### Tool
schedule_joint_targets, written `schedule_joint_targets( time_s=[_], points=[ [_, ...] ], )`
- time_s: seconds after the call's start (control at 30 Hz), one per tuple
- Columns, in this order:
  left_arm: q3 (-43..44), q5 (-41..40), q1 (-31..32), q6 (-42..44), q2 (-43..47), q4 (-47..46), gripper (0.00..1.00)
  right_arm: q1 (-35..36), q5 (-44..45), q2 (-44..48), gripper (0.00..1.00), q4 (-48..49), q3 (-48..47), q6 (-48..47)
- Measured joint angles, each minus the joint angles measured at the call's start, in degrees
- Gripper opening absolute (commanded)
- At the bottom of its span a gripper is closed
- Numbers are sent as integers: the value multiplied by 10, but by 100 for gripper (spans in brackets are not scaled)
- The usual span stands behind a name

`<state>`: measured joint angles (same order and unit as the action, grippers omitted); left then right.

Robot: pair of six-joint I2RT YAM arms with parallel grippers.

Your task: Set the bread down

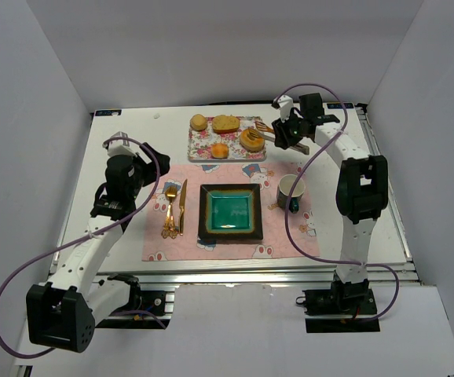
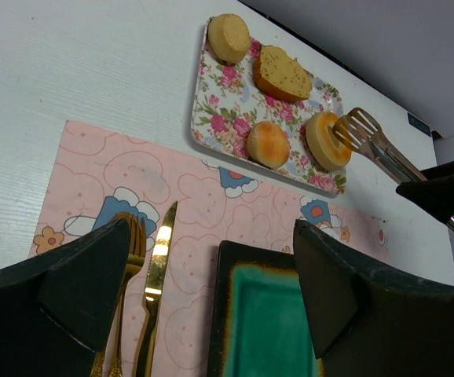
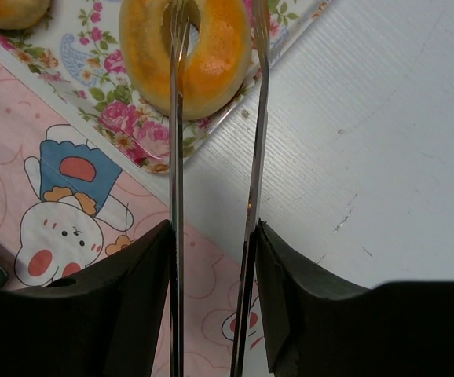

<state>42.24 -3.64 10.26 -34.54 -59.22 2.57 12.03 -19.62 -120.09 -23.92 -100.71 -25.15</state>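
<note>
— Four breads on the floral tray (image 1: 203, 143), far edge of the table (image 1: 384, 212), abt mid. Which one's the right gripper (image 1: 290, 135) at?

— Ring-shaped bread (image 3: 184, 55), at the tray's right end. Jaws are clamped on metal tongs (image 3: 176, 173), handles pinched btw the fingers. One blade lies over the ring's hole, the other runs along its outer side. Ring-shaped bread lies flat on the tray.

— Arm pose?

— Right arm rises from the near edge, right side, elbow high. Forearm heads away and to the left, then the wrist bends back so the tongs point left at the tray.

— And the left gripper (image 1: 155, 166)?

— Jaws spread wide, nothing btw them. It hovers over the far left corner of the pink placemat (image 1: 290, 236). Gold fork (image 1: 168, 212) & gold knife (image 1: 182, 206) lie side by side just nearer, on the mat's left part. Left arm leans in from the near left corner, wrist cam looking across at the tray.

— Other breads?

— Round bun (image 1: 199, 122) at the tray's far left corner, cut loaf piece (image 1: 226, 123) beside it, small bun (image 1: 220, 150) on the near side.

— Plate?

— Square plate (image 1: 204, 212), dark rim w/ teal middle, centre of the placemat. Mug (image 1: 288, 191) just right of it, also on the mat.
</note>
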Motion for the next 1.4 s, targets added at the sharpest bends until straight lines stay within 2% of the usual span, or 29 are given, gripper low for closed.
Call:
schedule_joint_targets(
  time_s=[0.47, 0.7, 0.9, 1.13, 1.4],
  points=[
    [-16, -4, 0, -7, 24, 4, 93, 0, 19, -4, 53, -2, -1, 38],
    [-19, -5, 0, -9, 34, 5, 93, 1, 18, -10, 51, -16, -5, 63],
    [-24, -11, 0, -12, 44, 9, 93, 2, 15, -23, 41, -28, -5, 81],
    [-24, -15, 0, -15, 47, 9, 93, 2, 10, -27, 22, -34, -5, 91],
    [-24, -15, 0, -15, 47, 9, 93, -2, -14, -26, 6, -33, -5, 102]
  ],
)
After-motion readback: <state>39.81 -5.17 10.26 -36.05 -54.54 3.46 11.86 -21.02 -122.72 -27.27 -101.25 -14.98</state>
